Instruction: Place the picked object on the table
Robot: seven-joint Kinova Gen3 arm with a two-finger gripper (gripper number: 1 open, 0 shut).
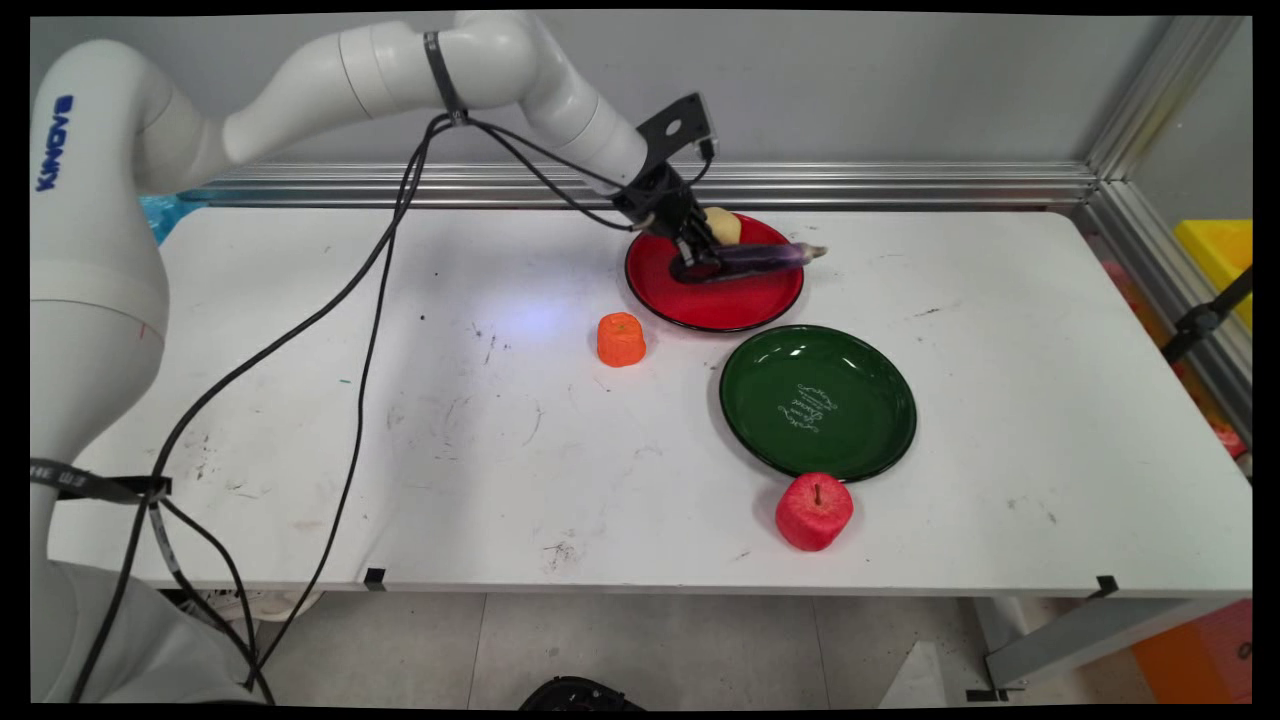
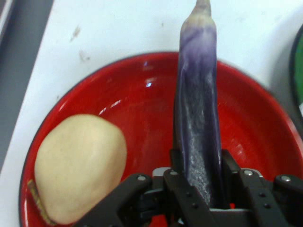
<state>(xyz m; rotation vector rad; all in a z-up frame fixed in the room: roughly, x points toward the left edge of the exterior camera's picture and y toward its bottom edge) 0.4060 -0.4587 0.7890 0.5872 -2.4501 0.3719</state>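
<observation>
Fingers [image 2: 201, 182] pinching the eggplant [image 2: 198, 109] near its thick end, over the red plate [image 2: 265, 123] with the tip overhanging the plate's rim; keep the grip firm and level, and steer clear of the potato [image 2: 78, 165] just beside it on the plate.

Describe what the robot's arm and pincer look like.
A glossy white arm of rounded tubular links, lettered KINOVA in blue. Black cables hang from a black strap. The pincer is black, with a bolted linkage and a black bracket above the wrist.
</observation>
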